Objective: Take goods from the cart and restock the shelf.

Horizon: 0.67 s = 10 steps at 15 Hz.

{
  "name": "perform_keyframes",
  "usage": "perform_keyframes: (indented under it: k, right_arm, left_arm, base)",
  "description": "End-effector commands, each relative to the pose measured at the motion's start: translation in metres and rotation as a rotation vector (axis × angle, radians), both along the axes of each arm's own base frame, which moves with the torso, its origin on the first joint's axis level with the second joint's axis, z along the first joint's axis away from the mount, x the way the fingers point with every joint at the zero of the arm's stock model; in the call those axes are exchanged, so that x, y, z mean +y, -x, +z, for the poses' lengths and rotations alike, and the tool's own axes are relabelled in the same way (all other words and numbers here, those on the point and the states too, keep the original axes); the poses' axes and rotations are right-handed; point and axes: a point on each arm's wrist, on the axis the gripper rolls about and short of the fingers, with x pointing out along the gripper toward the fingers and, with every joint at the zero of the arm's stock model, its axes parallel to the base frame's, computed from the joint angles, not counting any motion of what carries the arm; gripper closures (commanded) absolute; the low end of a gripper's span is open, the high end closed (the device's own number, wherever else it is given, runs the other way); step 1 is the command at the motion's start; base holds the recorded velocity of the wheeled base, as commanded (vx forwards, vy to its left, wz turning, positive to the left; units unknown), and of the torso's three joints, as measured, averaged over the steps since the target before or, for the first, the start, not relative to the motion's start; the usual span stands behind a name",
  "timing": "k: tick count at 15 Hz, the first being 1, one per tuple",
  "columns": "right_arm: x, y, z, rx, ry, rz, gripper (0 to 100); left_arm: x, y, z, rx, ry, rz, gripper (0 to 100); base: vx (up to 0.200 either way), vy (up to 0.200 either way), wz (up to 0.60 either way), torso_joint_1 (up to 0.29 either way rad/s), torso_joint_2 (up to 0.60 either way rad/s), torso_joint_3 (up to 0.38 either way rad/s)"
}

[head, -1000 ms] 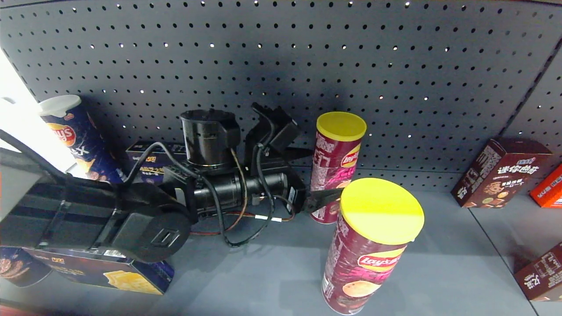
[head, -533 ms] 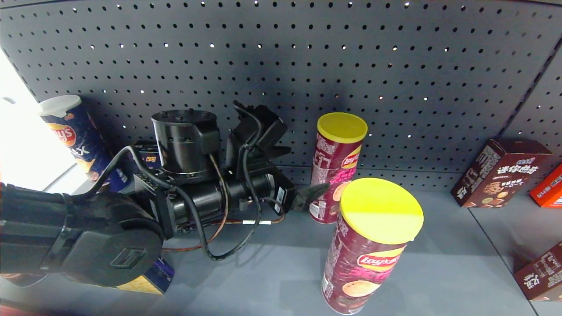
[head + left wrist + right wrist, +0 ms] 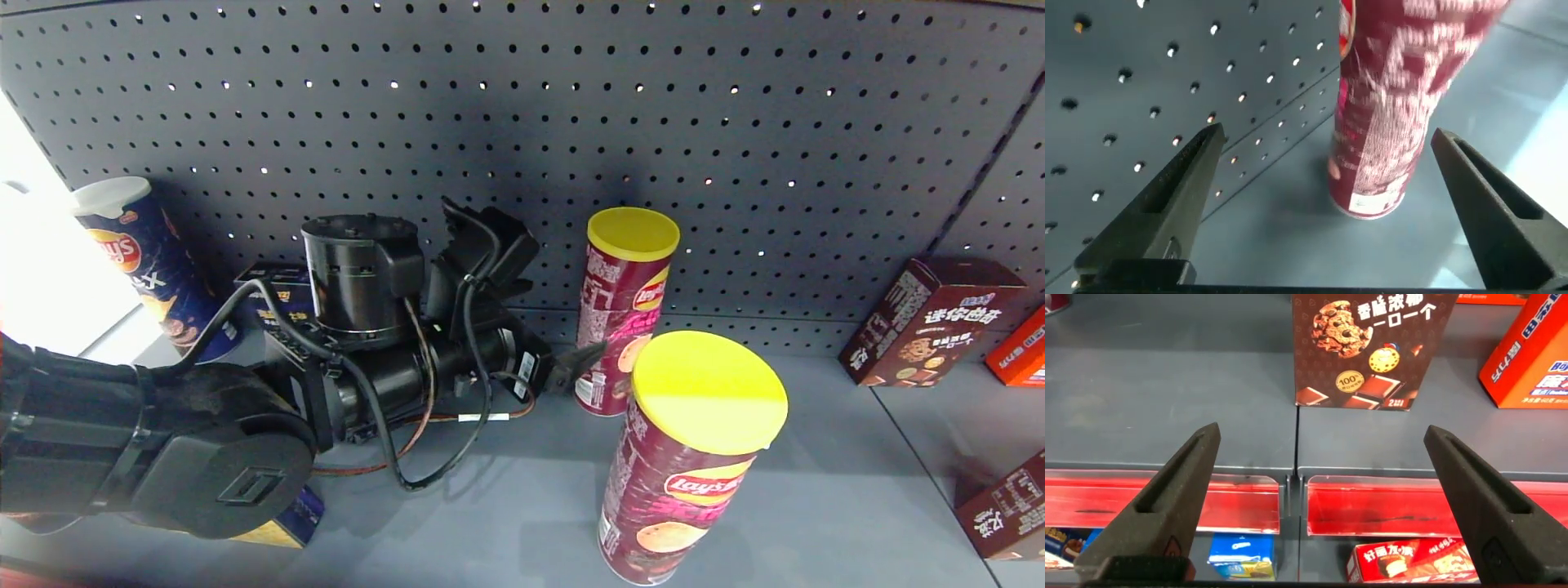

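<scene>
Shelf (image 3: 522,490), grey, pegboard (image 3: 522,122) at back.

1. L gripper (image 3: 567,318) (image 3: 1328,137): arm lies low across the left half of the shelf, pointing toward the rear can. Jaws spread wide, nothing held. In the wrist view the rear can (image 3: 624,310) (image 3: 1388,106) stands beyond the tips, in line with the gap, with clearance on the left side only. In the head view one fingertip overlaps the can's lower body; contact cannot be confirmed.

2. Rear can: maroon, yellow lid, upright, near the shelf's back edge, approx. mid-width, close to the pegboard.

3. Front can (image 3: 694,457): same type, upright, near the front edge, just right of the rear can's line. The two are apart.

4. Blue can (image 3: 139,253): white lid, at the back-left corner.

5. Blue box (image 3: 277,531): flat at the front-left, mostly under the arm. A second dark box (image 3: 269,286) sits behind the arm by the back edge.

6. Brown box (image 3: 931,318) (image 3: 1372,347) and orange box (image 3: 1020,347) (image 3: 1527,351): side by side toward the back-right. Another brown box (image 3: 1004,506) at the front-right edge.

7. R gripper (image 3: 1323,434): jaws fully apart, empty, held off the shelf's front edge facing the brown box. Red price strips (image 3: 1388,510) run along that edge.
</scene>
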Motion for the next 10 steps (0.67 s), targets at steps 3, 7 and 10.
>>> perform_keyframes:
  k: [3,7,10]
  right_arm:
    - [0.0000,-0.0001,-0.0001,0.002,0.000,0.000,0]
    - [0.0000,-0.0001,-0.0001,0.002,0.000,0.000,0]
    - [0.0000,-0.0001,-0.0001,0.002,0.000,0.000,0]
  left_arm:
    - [0.0023,-0.0020,-0.0034,0.008,-0.010,0.029,0]
    - [0.0078,-0.0060,-0.0024,0.004,-0.010,0.068,0]
    - [0.0075,-0.0073,-0.0018,0.000,-0.011,0.090,0]
  base:
    - [0.000,0.000,0.00,0.000,0.00,0.000]
    - [0.000,0.000,0.00,0.000,0.00,0.000]
    - [0.000,0.000,0.00,0.000,0.00,0.000]
